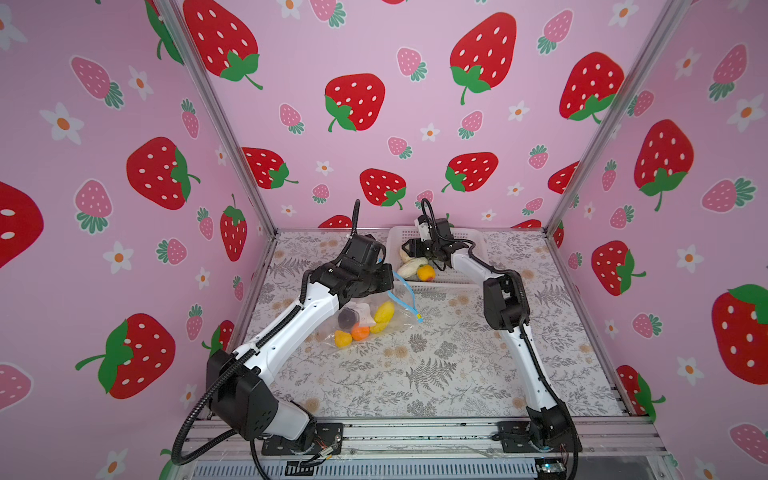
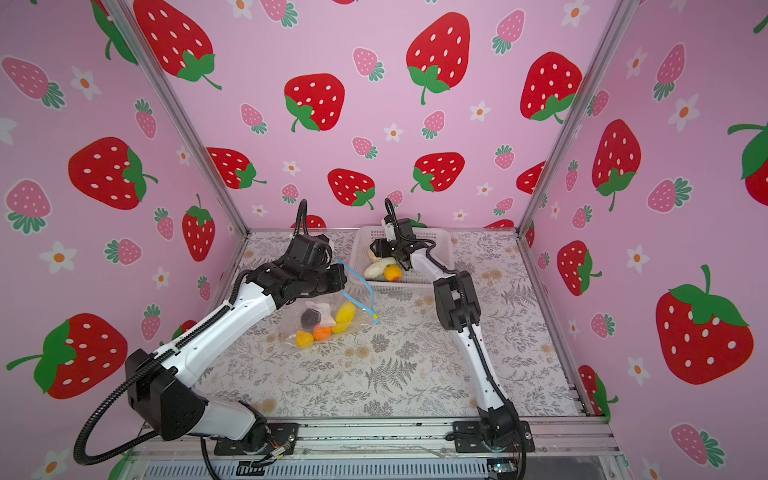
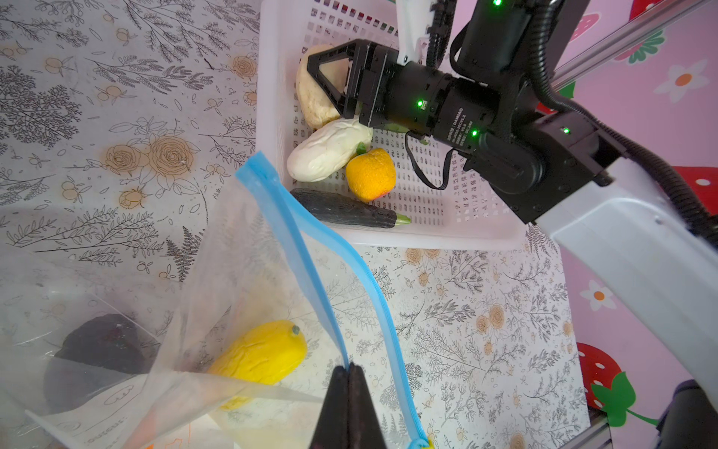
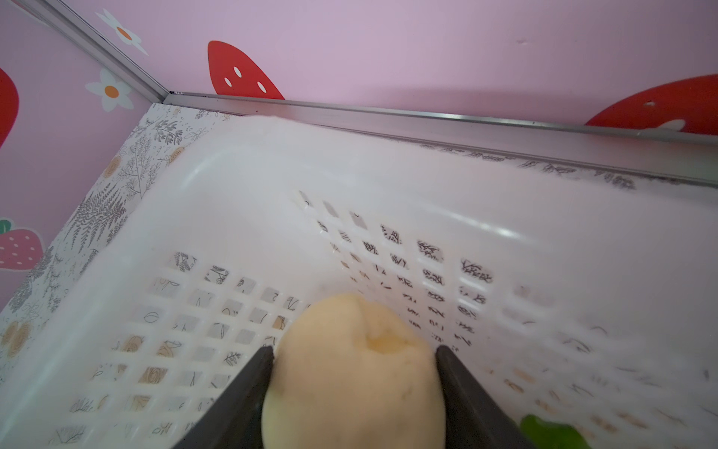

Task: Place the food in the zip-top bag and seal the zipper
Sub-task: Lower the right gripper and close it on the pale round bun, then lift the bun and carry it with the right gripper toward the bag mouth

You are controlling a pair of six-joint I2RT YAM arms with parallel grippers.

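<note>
Zip-top bag (image 1: 399, 320) (image 3: 233, 252) lies on the floral tabletop (image 1: 457, 374), left of centre, with its mouth turned toward the far basket and raised off the surface. The mouth is open: the two lips of the light blue zipper (image 3: 305, 248) are spread apart. In the bag: dark purple piece (image 1: 348, 318), long yellow piece (image 1: 384, 311), orange piece (image 1: 360, 332), smaller yellow piece (image 1: 343, 338). Left gripper (image 3: 349, 373): jaws pressed together on one zipper lip, holding it up. Left arm (image 1: 291, 328) climbs from its base at the near-left edge, forearm slanting toward centre, wrist folded over above the bag. White perforated basket (image 1: 473, 239) (image 4: 349, 175) sits at the far edge, just beyond the bag's mouth. It holds a beige piece (image 4: 349, 388) (image 3: 309, 103), a white eggplant-shaped piece (image 3: 330, 151), an orange-yellow fruit (image 3: 371, 175) and a dark piece with a green stem (image 3: 342, 210). Right gripper (image 4: 354, 350) (image 1: 409, 249) is down inside the basket, jaws closed against both sides of the beige piece; the fingers (image 4: 244, 396) touch it in the wrist view. Cannot tell whether the piece is off the basket floor. Right arm (image 1: 528, 353) rises from the near-right base, elbow bent high, forearm reaching back and leftward into the basket.
</note>
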